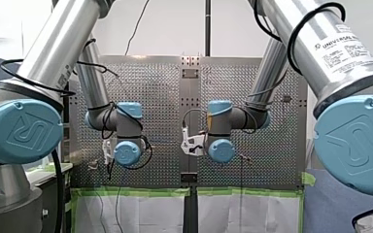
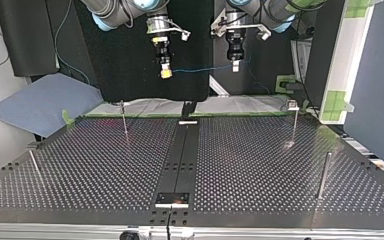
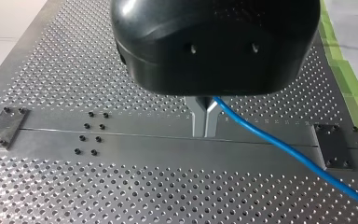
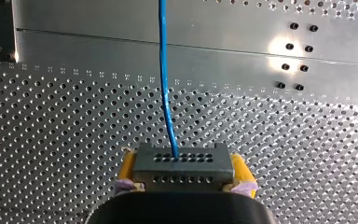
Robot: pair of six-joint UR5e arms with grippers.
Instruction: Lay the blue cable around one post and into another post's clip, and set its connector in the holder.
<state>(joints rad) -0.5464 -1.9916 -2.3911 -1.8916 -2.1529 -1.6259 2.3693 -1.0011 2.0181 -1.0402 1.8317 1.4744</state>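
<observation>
The blue cable (image 2: pixel 200 69) hangs stretched between my two grippers, high above the perforated table (image 2: pixel 260 165). My right gripper (image 2: pixel 165 73), at the top view's left, is shut on the cable's grey connector (image 4: pixel 182 167), which sits between its yellow pads (image 4: pixel 127 169). From the connector the cable (image 4: pixel 164 79) runs straight ahead. My left gripper (image 3: pixel 204 122) has its metal fingers shut on the blue cable (image 3: pixel 279 144), which trails off to one side of it. In the top view my left gripper (image 2: pixel 235 64) is level with the right one.
Thin posts stand on the table: one at the back left (image 2: pixel 124 120), one with a clip at the back right (image 2: pixel 294 122), one at the right front (image 2: pixel 324 175), one at the left front (image 2: pixel 34 162). A small holder plate (image 2: pixel 172 199) sits on the dark centre strip near the front edge.
</observation>
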